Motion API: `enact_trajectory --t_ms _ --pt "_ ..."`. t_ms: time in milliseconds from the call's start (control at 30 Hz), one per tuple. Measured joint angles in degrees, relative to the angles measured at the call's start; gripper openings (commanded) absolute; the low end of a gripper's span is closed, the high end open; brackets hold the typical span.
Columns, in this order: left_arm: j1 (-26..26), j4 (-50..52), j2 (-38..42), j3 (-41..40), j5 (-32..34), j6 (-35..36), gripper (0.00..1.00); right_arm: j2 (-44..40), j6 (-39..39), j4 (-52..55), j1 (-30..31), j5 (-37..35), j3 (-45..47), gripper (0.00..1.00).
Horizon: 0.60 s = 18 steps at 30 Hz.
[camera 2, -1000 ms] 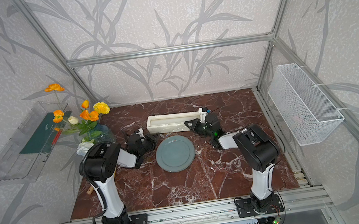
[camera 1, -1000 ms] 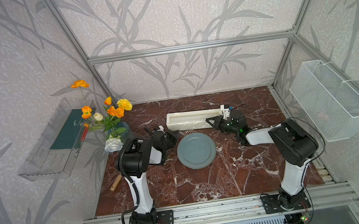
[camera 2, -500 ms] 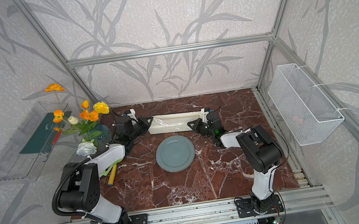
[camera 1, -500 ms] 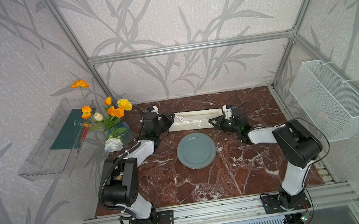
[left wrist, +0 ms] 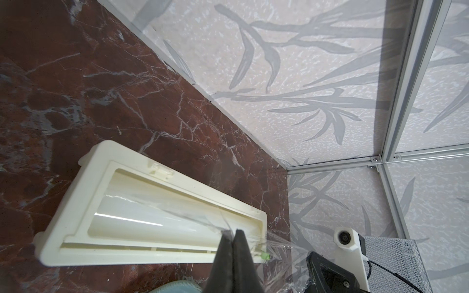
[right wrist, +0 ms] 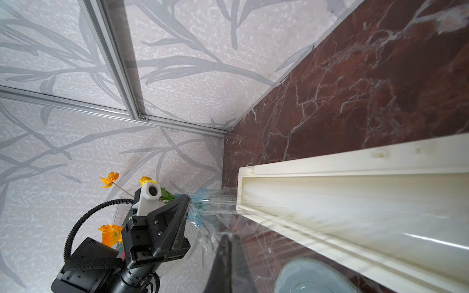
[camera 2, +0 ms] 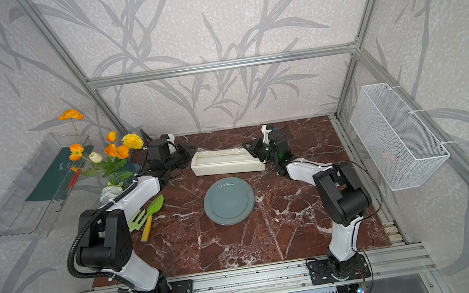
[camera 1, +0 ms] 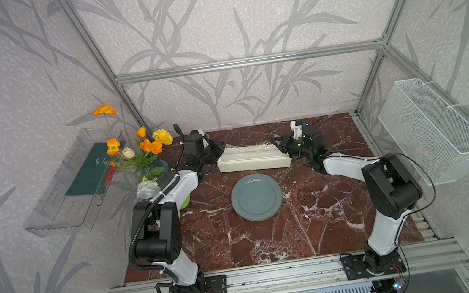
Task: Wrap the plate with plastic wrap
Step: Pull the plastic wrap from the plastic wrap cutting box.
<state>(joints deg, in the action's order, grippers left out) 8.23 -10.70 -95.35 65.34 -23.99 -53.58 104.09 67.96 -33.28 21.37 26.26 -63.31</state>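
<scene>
1. Pinching the plastic wrap w/ both ends held: left gripper clamped tight on a bunched corner at the L end of the dispenser box, right gripper clamped likewise on the film at the R end. No gap btwn fingers in either wrist view.
2. Holding the film as a taut band just above the open box. Long axis L–R, along the box & parallel to the back wall.
3. Plate: flat on the table, bare, just in front of the box. Toward the robot's base from both grippers & approx centred btwn them, so neither arm clearly nearer.
4. Next, prob: draw the sheet toward the base, over the box's front edge & across the plate, keeping both ends level. Film span looks wider than the plate, so coverage likely OK.
5. Vs 1 s ago: big change on the L side only, from low by the box's front L corner to raised above the box's L end. R gripper approx same spot, plate unmoved.
</scene>
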Motion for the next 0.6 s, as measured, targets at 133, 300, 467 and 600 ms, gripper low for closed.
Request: enact_trajectory --t_ms 133,300,467,600 --pt "-0.3 2.0 0.0 1.7 -0.1 0.1 0.00 -0.4 -0.1 2.6 0.0 0.2 -1.7 0.00" --pt "-0.8 4.0 0.4 3.2 -0.1 0.1 0.00 -1.8 -0.6 6.2 -0.3 0.4 -3.5 0.00" --pt "-1.2 7.0 2.7 3.2 0.1 1.1 0.00 -3.6 -1.0 8.7 -0.4 0.9 -4.2 0.00" --pt "-1.2 9.2 5.8 3.1 0.5 2.1 0.00 -5.9 -1.9 10.8 -0.4 1.2 -4.2 0.00"
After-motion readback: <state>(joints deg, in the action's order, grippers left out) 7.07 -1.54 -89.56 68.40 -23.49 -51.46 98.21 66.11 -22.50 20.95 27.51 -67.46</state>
